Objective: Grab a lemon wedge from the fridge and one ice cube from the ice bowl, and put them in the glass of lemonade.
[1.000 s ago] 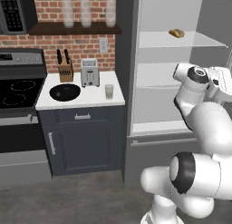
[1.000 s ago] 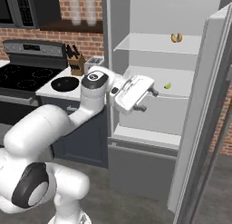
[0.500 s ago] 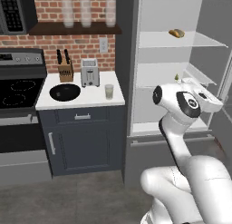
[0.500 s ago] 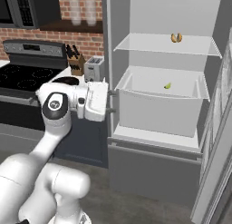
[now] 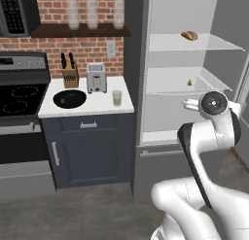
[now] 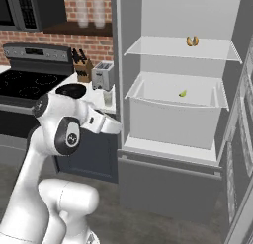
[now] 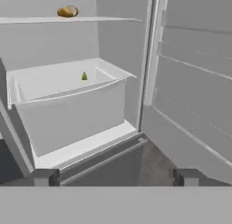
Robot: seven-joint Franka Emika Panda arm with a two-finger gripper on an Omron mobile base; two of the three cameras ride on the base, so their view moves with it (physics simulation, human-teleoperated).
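Fridge (image 6: 129,65) stood open: lemon wedge (image 6: 183,93) lay on the shelf above the white bin (image 6: 168,120); bun (image 6: 192,41) on upper shelf (image 6: 163,50). Counter (image 5: 102,104): ice bowl (image 5: 69,98), toaster (image 5: 96,77), knife block (image 5: 70,76), glass of lemonade (image 5: 116,98).

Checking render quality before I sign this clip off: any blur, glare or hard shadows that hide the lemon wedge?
Left base view: even flat light, no glare; the lemon wedge is a soft, tiny speck. Right base view: wedge clear against the white fridge interior. Hand view: slightly soft, wedge visible, no hard shadows.

Readable text: none is showing anywhere
Labels, brands: a logo is appearing on the robot arm's joints
Numbers, signs: none is standing out legibly
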